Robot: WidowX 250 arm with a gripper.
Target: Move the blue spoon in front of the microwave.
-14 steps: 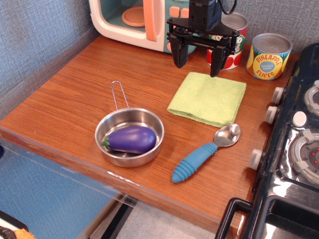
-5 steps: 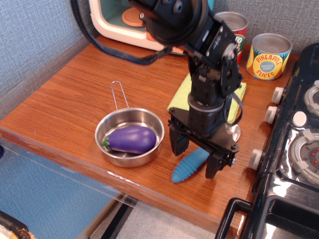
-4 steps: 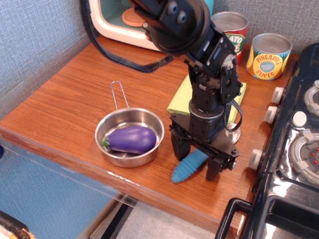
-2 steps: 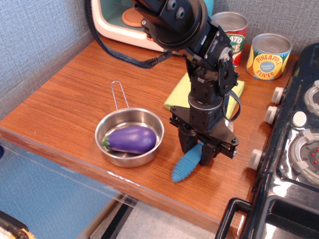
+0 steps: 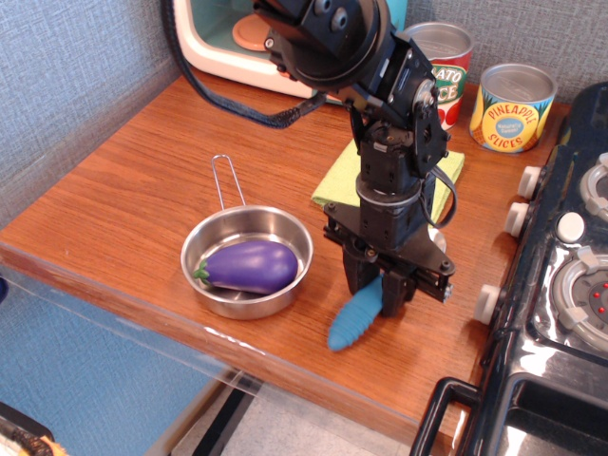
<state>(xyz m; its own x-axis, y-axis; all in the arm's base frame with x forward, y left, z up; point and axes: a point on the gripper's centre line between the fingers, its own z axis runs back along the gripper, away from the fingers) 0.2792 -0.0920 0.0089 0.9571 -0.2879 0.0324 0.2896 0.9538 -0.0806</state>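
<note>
The blue spoon [image 5: 351, 323] lies near the counter's front edge, its ribbed blue handle pointing front-left. Its silver bowl is mostly hidden behind the arm. My gripper [image 5: 377, 293] points down and is shut on the upper part of the handle, fingers on either side. The spoon's lower end still looks to rest on the wood. The microwave [image 5: 228, 38] stands at the back left, cream with a teal front, largely hidden by the arm.
A steel pan [image 5: 207, 249] holding a purple eggplant [image 5: 249, 265] sits left of the gripper. A green cloth [image 5: 334, 182] lies behind it. Two cans [image 5: 513, 104] stand at the back right. A black toy stove [image 5: 560, 285] borders the right side.
My gripper came from the back by the microwave, dropped over the spoon handle open, then closed on it. The green cloth has shifted slightly.
</note>
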